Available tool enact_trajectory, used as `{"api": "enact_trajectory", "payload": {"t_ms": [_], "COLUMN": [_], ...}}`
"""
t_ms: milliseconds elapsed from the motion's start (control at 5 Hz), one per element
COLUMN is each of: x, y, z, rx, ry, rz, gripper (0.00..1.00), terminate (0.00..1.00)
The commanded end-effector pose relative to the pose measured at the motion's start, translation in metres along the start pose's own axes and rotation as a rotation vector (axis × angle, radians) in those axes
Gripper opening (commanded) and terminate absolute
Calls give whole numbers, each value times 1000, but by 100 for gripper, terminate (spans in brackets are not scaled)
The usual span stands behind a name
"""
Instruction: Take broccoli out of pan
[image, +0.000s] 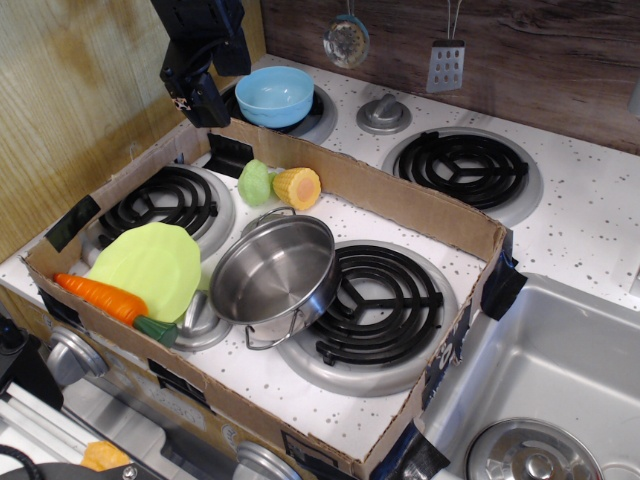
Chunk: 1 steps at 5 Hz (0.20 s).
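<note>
- Broccoli (256, 182) lies outside the pan (275, 272), on the white stovetop just beyond the pan's far rim, touching the yellow corn piece (297, 187) on its right.
- Pan sits empty; judged, the removal is done.
- Gripper (197, 98) hangs farther back, above the cardboard wall (340, 165), up and left of the broccoli, holding nothing; whether its jaws are parted, cannot tell.

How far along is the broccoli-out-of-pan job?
Looks done: the pan is empty, and the broccoli lies on the stove top beside the corn, behind the pan. In hand: nothing; the gripper is raised above the box's back corner, apart from the broccoli. Left: nothing visible.
</note>
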<state>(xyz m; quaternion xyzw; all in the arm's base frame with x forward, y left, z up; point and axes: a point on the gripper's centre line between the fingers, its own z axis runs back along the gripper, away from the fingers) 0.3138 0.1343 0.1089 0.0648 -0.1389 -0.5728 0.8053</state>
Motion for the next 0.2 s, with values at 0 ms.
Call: {"api": "enact_trajectory", "payload": {"t_ms": [0], "x": [8], "y": [11], "z": [19], "rx": [47], "ry": [7], "rz": [-13], "gripper": [100], "terminate": [100]}}
